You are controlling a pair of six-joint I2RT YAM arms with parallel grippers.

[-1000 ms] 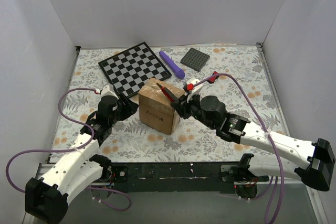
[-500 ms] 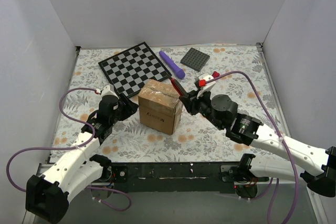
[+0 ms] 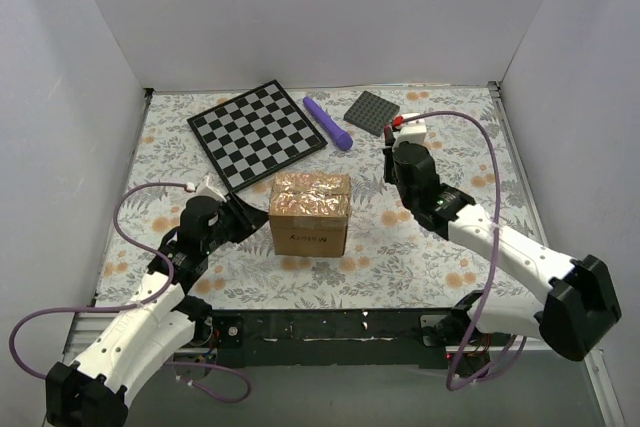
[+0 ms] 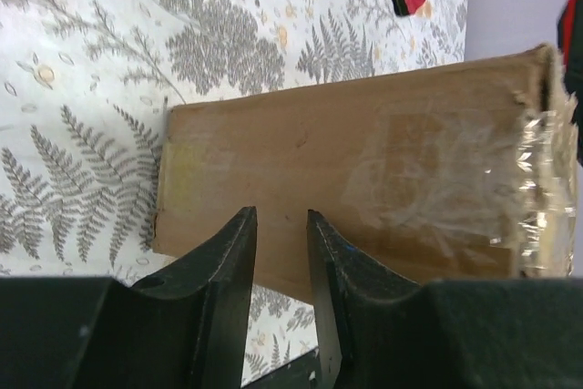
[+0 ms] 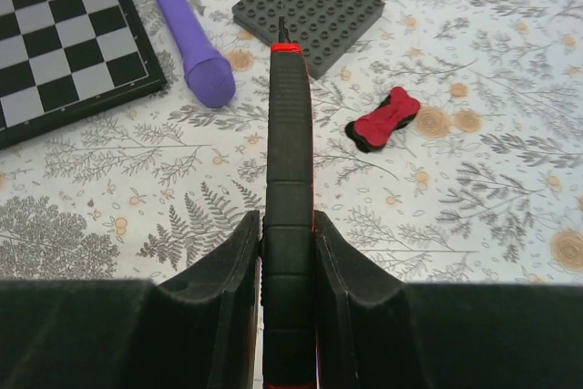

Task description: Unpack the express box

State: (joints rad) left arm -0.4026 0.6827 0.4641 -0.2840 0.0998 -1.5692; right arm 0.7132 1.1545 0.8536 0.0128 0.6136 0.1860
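The express box [image 3: 310, 212] stands on the table [image 3: 330, 272], its top taped; my right fingers [image 5: 239, 266] hold a black-and-red cutter [image 5: 290, 134].
My left fingers [image 4: 228, 266] stand narrowly parted, nothing between them, just beside a plain side of the box. The cutter, clamped well apart from the box, points its tip toward the grey studded plate [image 5: 314, 6], with a small red piece [image 5: 383, 120] lying near.

top: overhead, from behind | left wrist: close on express box [image 4: 364, 170] | right wrist: faces far edge
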